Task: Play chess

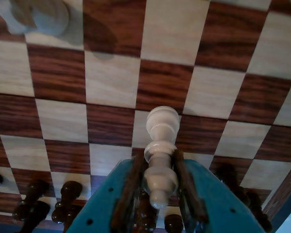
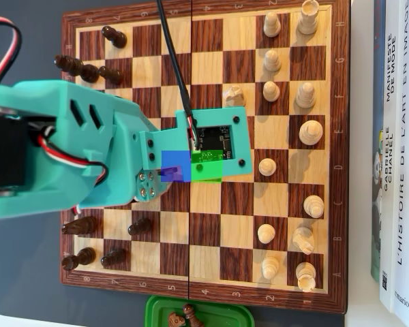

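My wrist camera rides just behind the gripper (image 1: 160, 194), looking close and steeply down onto the chessboard (image 1: 111, 77). My overhead camera looks straight down from higher up, taking in the whole chessboard (image 2: 204, 262), which both share.

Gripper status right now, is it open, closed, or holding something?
Gripper: jaws shut on a white chess piece, held above the chessboard.
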